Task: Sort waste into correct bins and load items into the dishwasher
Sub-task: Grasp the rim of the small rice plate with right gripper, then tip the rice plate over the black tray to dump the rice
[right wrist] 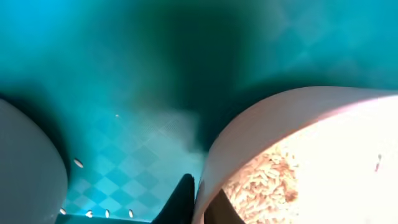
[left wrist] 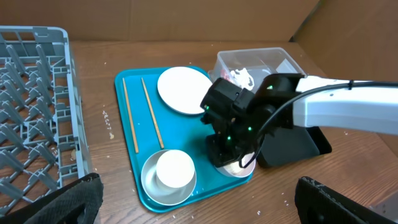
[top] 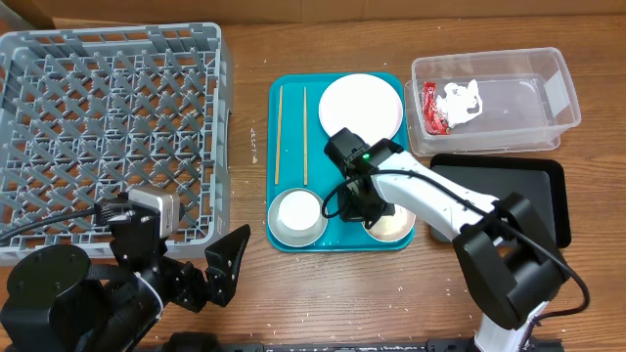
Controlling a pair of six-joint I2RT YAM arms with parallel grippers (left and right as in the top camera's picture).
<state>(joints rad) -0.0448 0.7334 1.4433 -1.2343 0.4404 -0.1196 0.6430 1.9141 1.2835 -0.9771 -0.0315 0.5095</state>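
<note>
The wooden worktop [top: 245, 293] carries a square grey dish rack [top: 108, 127] with lattice walls, standing left of the teal tray [top: 291, 147]. The teal tray's long axis runs away from the robot. Beyond its far-right corner sits the clear tub [top: 518, 98], long axis across the worktop. The shallow black tray [top: 543, 191] lies just right of the teal tray, partly under the right arm.

A flat white plate [top: 361, 106] fills the teal tray's far-right part. The left tool [top: 227, 262] hangs near the teal tray's near-left corner, outside it, jaws spread wide and grasping nothing. The right tool [right wrist: 202, 202] is down at the teal tray's near-right corner, clenched on the rim of the rice bowl [right wrist: 348, 143], one finger inside and one outside. In the near-left corner a bowl [left wrist: 149, 186] holds a small white cup [left wrist: 174, 168], upright.

Two thin wooden chopsticks [top: 279, 132] lie parallel along the teal tray's left side, slightly apart, pointing away from the robot. A red crinkled wrapper [top: 430, 106] and a crumpled white tissue [top: 462, 101] lie touching in the tub's end nearest the teal tray. Off-white rice grains [right wrist: 261, 180] heap inside the rice bowl; a few loose grains [right wrist: 78, 163] lie on the teal tray beside it.
</note>
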